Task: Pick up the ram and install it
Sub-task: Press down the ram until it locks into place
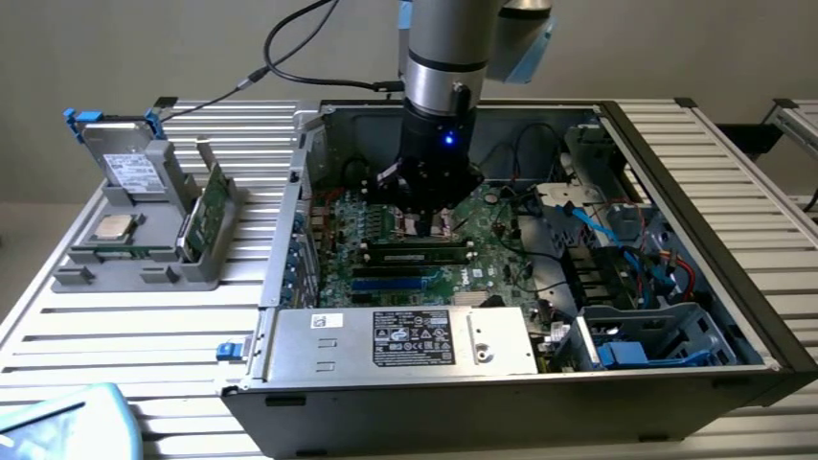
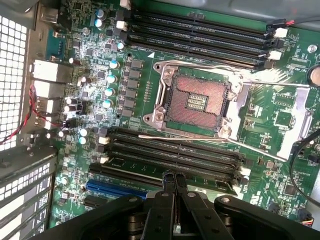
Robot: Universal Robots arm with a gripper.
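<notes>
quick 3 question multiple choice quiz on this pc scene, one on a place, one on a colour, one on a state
1. Where is the gripper?
a) over a grey holder on the table
b) beside the case, above the table
c) inside the open computer case, above the motherboard

2. What colour is the long slot next to the black memory slots in the wrist view?
a) blue
b) red
c) yellow

3. What state is the gripper in?
a) wide open
b) shut, nothing between its fingers
c) shut on a cable

Answers:
1 c, the exterior view shows the arm reaching down inside the case walls.
2 a, the wrist view shows blue plastic beside the black rows.
3 b, the wrist view shows the fingertips pressed together.
</notes>
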